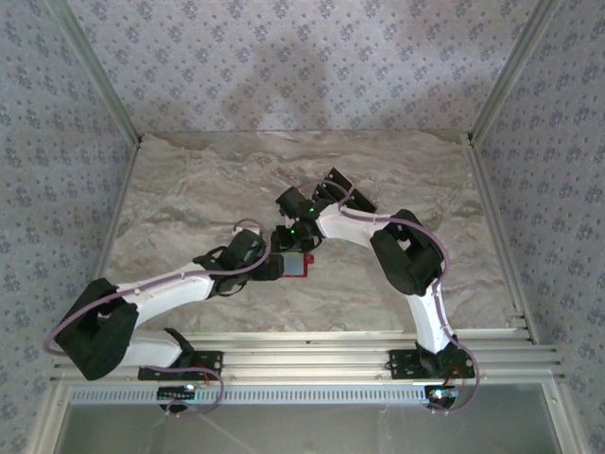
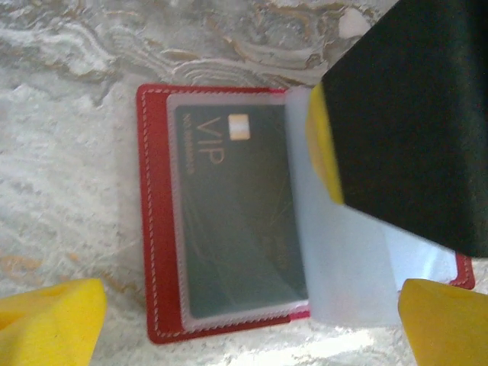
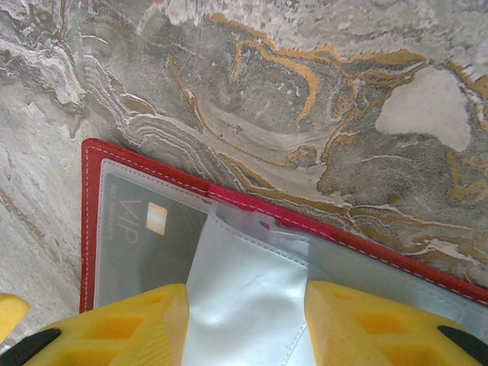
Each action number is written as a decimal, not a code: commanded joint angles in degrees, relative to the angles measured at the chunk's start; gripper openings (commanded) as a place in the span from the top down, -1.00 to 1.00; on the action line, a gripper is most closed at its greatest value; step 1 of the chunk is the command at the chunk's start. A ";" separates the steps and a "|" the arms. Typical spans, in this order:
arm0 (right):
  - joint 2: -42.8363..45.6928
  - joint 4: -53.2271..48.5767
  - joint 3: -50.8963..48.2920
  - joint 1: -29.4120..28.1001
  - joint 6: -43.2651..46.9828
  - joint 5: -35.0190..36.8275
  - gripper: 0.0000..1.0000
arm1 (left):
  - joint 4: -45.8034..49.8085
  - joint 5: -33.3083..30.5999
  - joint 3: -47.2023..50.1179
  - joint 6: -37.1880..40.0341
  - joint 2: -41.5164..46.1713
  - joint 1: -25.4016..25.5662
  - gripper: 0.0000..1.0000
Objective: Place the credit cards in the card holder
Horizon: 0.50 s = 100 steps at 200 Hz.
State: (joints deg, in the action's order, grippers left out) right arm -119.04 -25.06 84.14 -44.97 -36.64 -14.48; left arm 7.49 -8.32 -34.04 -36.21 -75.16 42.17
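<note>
Our right jaws stood part open at the clear sleeve (image 3: 244, 282) of the card holder (image 3: 87, 229); our left jaws hung wide open directly above.

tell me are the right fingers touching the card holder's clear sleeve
Touching: right wrist view shows the card holder's clear sleeve between the parted right fingers.

The card holder (image 2: 158, 229) lies open on the table (image 3: 305, 76). A credit card (image 2: 236, 229) sits in its left-hand pocket in both wrist views. Its loose sleeve (image 3: 244, 282) stands between the fingers (image 3: 366, 328) of the right gripper (image 3: 245, 328). The fingers (image 2: 53, 324) of the left gripper (image 2: 248, 328) sit either side of the card holder's near edge.
</note>
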 commanded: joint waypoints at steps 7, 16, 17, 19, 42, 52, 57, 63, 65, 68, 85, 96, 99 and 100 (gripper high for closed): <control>-2.06 -0.69 -0.99 0.11 -0.64 -0.65 0.06 | -1.16 -0.43 -2.77 2.25 -3.05 0.52 -0.96; -2.06 -0.70 -0.99 0.19 -0.63 -0.75 0.06 | -0.70 -1.05 -3.23 2.52 -3.94 0.66 -0.97; -2.06 -0.74 -0.99 0.17 -0.63 -0.78 0.06 | -0.67 -1.11 -3.31 2.58 -3.99 0.69 -0.97; -2.07 -0.77 -0.99 0.20 -0.62 -0.85 0.06 | -0.57 -1.23 -3.42 2.66 -4.20 0.64 -0.96; -1.98 -0.78 -0.91 0.32 -0.61 -0.99 0.06 | 0.57 -3.36 -3.98 3.24 -5.59 1.06 -0.96; -1.89 -0.79 -0.89 0.41 -0.62 -1.20 0.06 | 1.36 -4.34 -4.19 3.25 -6.13 1.18 -0.96; -1.89 -0.76 -0.88 0.41 -0.61 -1.26 0.06 | 1.63 -4.73 -4.19 3.25 -6.39 1.16 -0.95; -1.81 -0.69 -0.82 0.39 -0.70 -1.32 0.06 | 2.07 -5.33 -4.20 3.13 -6.72 1.16 -0.95; -1.78 -0.69 -0.88 0.47 -0.71 -1.38 0.06 | 2.13 -5.49 -4.21 3.11 -6.77 1.20 -0.95; -1.73 -0.69 -0.90 0.49 -0.71 -1.41 0.06 | 2.25 -5.85 -4.26 3.00 -6.96 1.16 -0.95; -1.42 -0.69 -0.82 0.65 -0.70 -1.64 0.06 | 2.75 -6.77 -4.03 2.85 -7.62 1.19 -0.95; -1.04 -0.63 -0.91 0.76 -0.80 -1.72 0.06 | 2.79 -7.14 -3.85 2.57 -8.02 1.21 -0.95; -0.92 -0.61 -0.97 0.76 -0.79 -1.78 0.06 | 2.80 -7.24 -3.80 2.48 -8.11 1.19 -0.95; -0.84 -0.61 -0.98 0.81 -0.79 -1.83 0.06 | 2.75 -7.24 -3.77 2.47 -8.14 1.22 -0.95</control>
State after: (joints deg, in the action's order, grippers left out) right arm -119.04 -25.04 84.14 -44.58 -36.64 -15.51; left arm 8.51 -12.86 -36.69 -34.02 -82.19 42.89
